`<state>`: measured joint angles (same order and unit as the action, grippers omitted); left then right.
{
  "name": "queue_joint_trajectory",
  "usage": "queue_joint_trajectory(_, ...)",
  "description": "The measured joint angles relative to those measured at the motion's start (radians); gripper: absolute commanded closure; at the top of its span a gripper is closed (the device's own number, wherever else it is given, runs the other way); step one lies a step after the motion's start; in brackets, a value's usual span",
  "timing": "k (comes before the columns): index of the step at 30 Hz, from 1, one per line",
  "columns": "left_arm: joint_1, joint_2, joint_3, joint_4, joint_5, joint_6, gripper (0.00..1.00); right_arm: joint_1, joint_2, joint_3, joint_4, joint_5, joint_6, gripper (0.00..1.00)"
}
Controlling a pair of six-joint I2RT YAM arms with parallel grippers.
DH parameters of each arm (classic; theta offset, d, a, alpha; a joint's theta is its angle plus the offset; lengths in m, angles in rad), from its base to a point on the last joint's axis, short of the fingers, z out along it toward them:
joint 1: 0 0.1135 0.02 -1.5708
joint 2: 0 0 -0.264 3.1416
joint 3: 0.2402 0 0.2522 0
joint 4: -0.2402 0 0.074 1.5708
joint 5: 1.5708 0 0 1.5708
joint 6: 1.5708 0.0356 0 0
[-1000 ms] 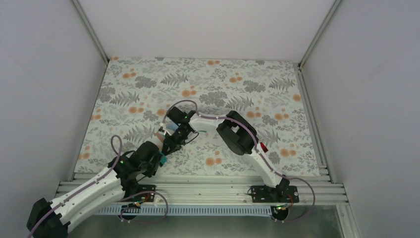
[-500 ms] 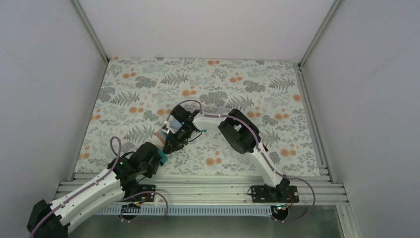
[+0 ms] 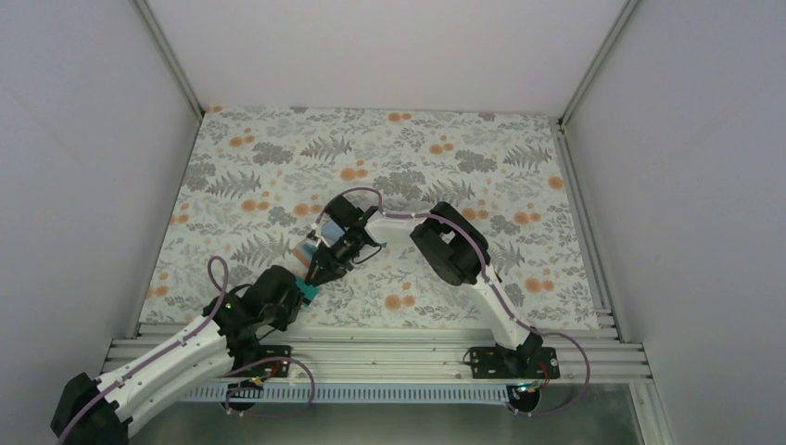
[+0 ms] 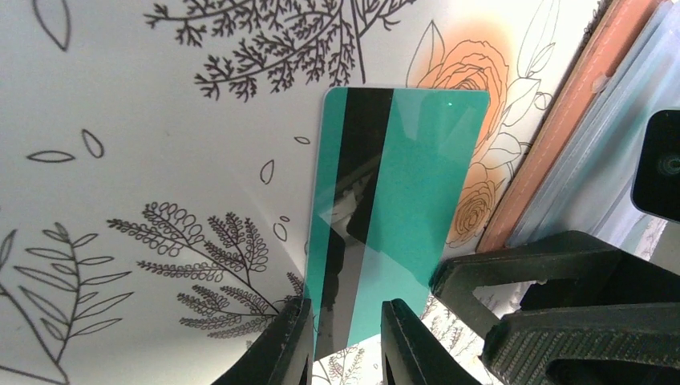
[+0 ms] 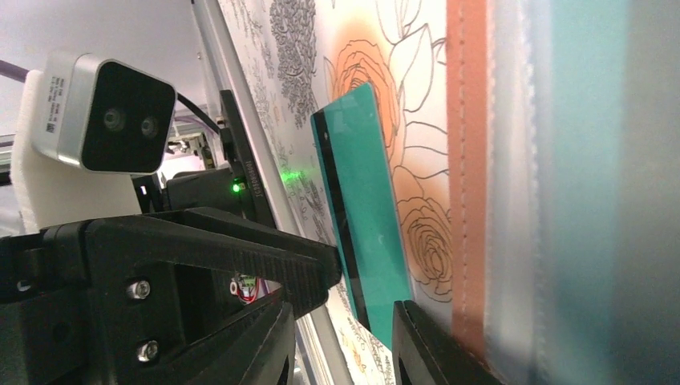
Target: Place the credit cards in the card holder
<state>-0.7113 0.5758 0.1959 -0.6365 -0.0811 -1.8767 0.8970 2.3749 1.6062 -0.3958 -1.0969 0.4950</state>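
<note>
A teal-green credit card (image 4: 401,184) with a black stripe stands tilted off the floral table. Its lower end sits between the fingers of my left gripper (image 4: 345,321), which is still part open around it. In the right wrist view the same card (image 5: 361,200) has one left finger pressed against its edge. My right gripper (image 5: 343,321) straddles the card's end with open jaws, a gap showing on one side. The tan-brown card holder (image 4: 553,136) lies just right of the card, its stitched edge (image 5: 467,160) and clear sleeves showing. From above, both grippers meet near the front left (image 3: 315,278).
The floral table cover (image 3: 417,148) stretches to the back and right. White walls enclose three sides. An aluminium rail (image 3: 389,348) runs along the near edge. The right arm's elbow (image 3: 450,246) hangs over the middle of the table.
My left jaws have narrowed around the teal card while my right jaws have widened off it. The right wrist has shifted slightly to the right.
</note>
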Motion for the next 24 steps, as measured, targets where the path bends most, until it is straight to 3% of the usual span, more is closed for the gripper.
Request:
queue_joint_trajectory(8,0.009,0.01,-0.002,0.023,0.007,0.012,0.74,0.0,0.001,0.023,-0.035,0.01,-0.02,0.67)
queue_joint_trajectory(13,0.013,0.075,0.079,-0.087,-0.016,0.088,0.38,0.0,0.001,0.066,-0.089,0.066,-0.071,0.67)
queue_joint_trajectory(15,0.015,0.138,0.154,-0.18,-0.033,0.126,0.28,0.001,0.001,0.081,-0.108,0.089,-0.082,0.67)
queue_joint_trajectory(20,0.015,0.287,0.326,-0.328,-0.087,0.217,0.28,0.001,-0.003,0.111,-0.135,0.146,-0.108,0.68)
queue_joint_trajectory(24,0.062,0.397,0.41,-0.355,-0.133,0.35,0.38,0.001,-0.06,0.063,-0.149,0.209,-0.121,0.69)
